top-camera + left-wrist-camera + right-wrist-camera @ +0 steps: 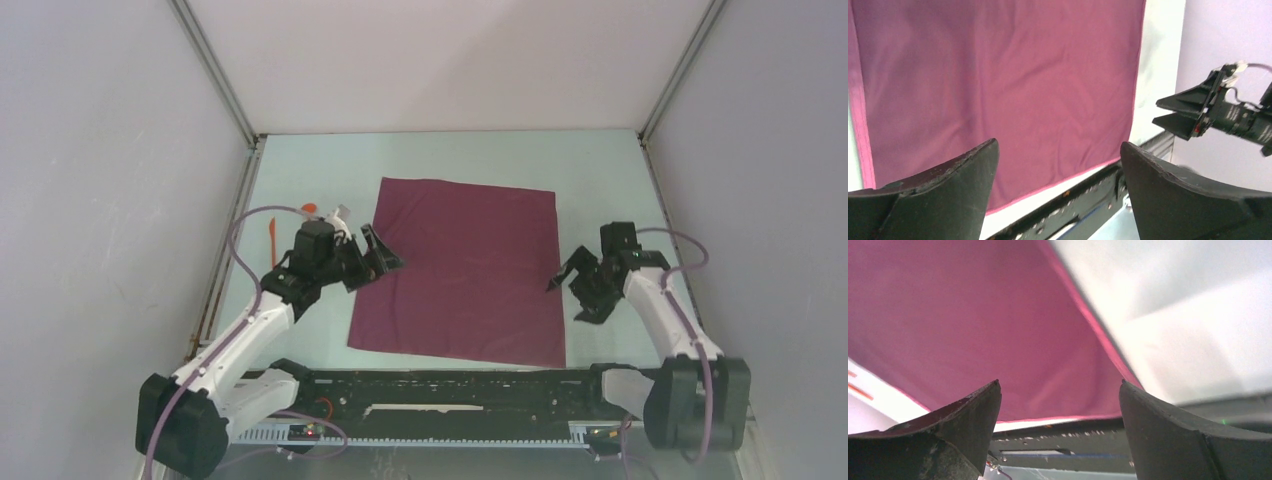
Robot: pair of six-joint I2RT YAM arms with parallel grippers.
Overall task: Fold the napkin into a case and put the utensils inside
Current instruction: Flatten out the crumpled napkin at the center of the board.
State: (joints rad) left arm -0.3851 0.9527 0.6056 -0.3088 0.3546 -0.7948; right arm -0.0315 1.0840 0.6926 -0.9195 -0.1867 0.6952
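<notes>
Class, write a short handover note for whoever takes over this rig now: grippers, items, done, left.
Left gripper: open, empty, at the napkin's left edge.
Right gripper: open, empty, by its right edge.
Napkin: spread flat on the table, unfolded.
Orange utensils: on the table, left of the napkin.
Done: nothing yet.
Left: fold the napkin, put utensils inside.

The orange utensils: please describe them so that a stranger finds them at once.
Start from the maroon napkin spread flat on the table. Look beyond its left edge, near the left wall: the utensils lie there. They alone are bright orange.
</notes>
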